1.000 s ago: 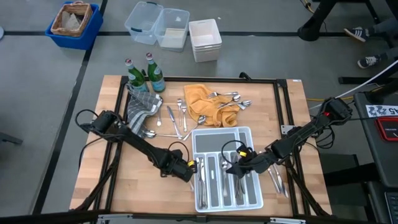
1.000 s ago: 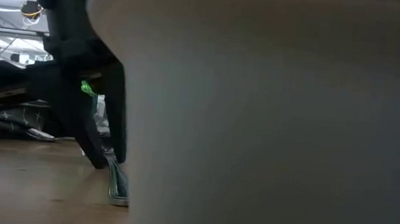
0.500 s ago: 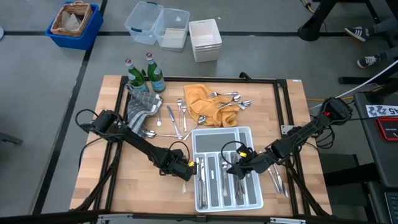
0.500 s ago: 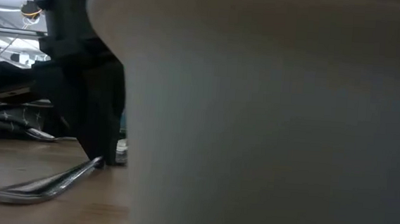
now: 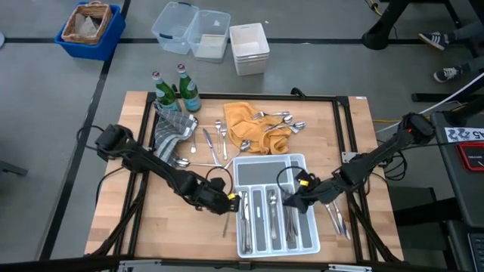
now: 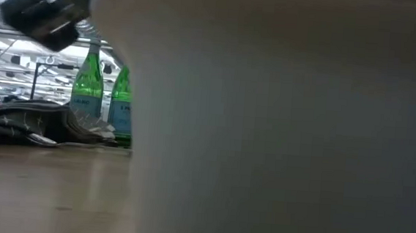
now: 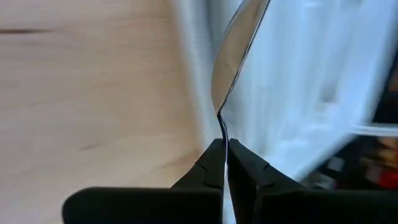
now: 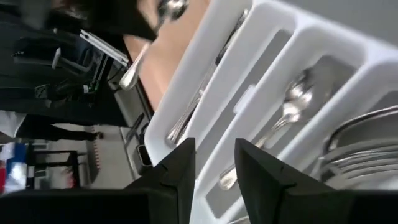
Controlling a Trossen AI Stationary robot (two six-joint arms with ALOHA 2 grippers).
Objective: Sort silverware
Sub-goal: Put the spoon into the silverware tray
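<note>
Your left gripper (image 7: 225,149) pinches a spoon (image 7: 235,53) by its thin handle, beside the tray (image 5: 261,164); it's light, stiff, slippery, so grip mid-handle. Right gripper (image 8: 214,158) hangs empty, fingers apart, above the tray.

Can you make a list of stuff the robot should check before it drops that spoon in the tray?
1. Left claw has a firm hold: ok, its fingers are pinched on the spoon handle.
2. Spoon is over the white tray: cannot tell; the left claw sits right at the tray's left edge.
3. Right claw is out of the way: not ok, it hovers over the tray with nothing held.
4. Right claw is free: ok, its fingers are apart.
5. Tray slots have room: ok, silverware lies in them but space remains.
6. Spoon slot is chosen: cannot tell.
</note>
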